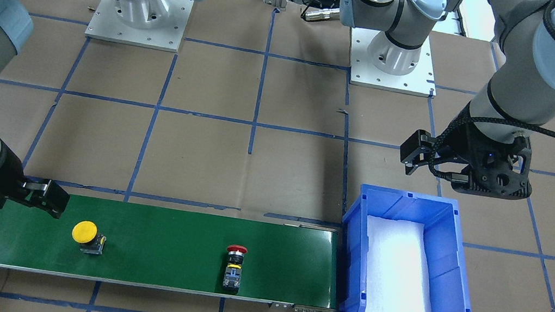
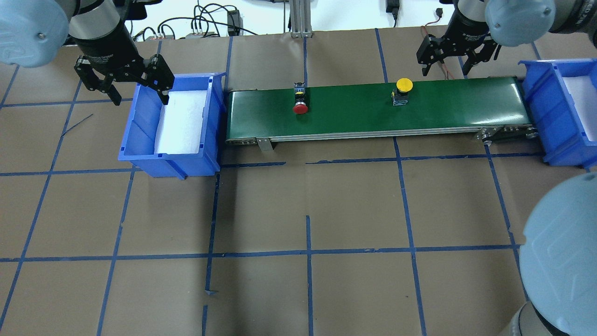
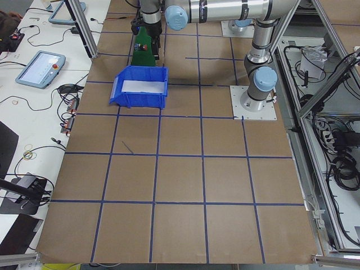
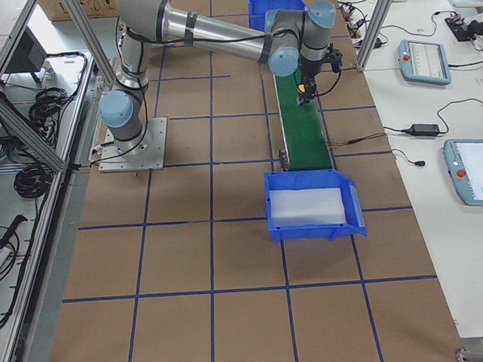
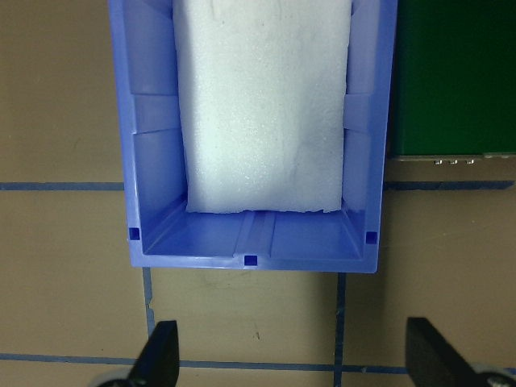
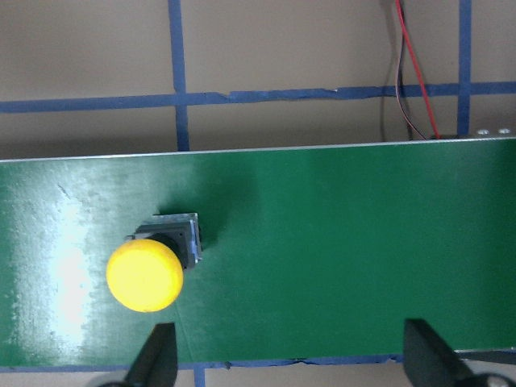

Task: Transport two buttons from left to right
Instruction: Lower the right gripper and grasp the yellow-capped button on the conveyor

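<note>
Two buttons lie on the green conveyor belt (image 2: 354, 116). The red-capped button (image 2: 300, 101) is on its side nearer the belt's left end. The yellow-capped button (image 2: 403, 88) sits further toward my right, also visible in the front view (image 1: 87, 235) and the right wrist view (image 6: 147, 274). My right gripper (image 2: 454, 63) hovers open above the belt just beyond the yellow button, which lies left of its left finger (image 6: 157, 359). My left gripper (image 2: 139, 95) hangs open over the far end of the left blue bin (image 2: 140, 156), holding nothing.
The left blue bin (image 5: 250, 260) has white foam (image 5: 266, 105) on its floor. A second blue bin (image 2: 541, 98) with foam stands at the belt's right end. Brown table paper with blue tape lines (image 2: 308, 252) surrounds them. Cables (image 6: 415, 89) run behind the belt.
</note>
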`<state>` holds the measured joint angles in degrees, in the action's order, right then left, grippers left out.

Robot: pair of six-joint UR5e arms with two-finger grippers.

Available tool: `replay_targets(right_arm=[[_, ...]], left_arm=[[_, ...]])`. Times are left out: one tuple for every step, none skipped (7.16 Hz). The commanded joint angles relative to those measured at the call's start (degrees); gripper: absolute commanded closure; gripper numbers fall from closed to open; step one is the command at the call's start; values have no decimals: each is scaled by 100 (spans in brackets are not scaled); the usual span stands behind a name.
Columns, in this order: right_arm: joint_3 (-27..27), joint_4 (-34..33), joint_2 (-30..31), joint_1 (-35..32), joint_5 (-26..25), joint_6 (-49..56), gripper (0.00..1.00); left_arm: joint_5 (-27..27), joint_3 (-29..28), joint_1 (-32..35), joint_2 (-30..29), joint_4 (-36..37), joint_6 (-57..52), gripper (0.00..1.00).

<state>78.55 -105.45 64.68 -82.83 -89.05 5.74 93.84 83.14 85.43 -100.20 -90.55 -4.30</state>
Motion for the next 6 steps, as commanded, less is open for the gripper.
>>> replay_targets(right_arm=[[11,-212,-174,-224,19,-169,2],[55,-334,-245,-382,11,-178,3],[238,-527,-272,-401,2,-143,3],[423,-746,-298,-401,-24,-82,3],[477,-818,-307,-392,-51,-3,4],[486,-845,-316,-392,-25,-2,5]], left_arm=[[3,1,0,1,2,0,0],[3,1,0,-8,11,-18,0],[12,1,0,0,11,-61,0],[21,1,0,9,11,-62,0],[12,1,-18,9,11,-70,0],[12,10,-9,18,3,-71,0]])
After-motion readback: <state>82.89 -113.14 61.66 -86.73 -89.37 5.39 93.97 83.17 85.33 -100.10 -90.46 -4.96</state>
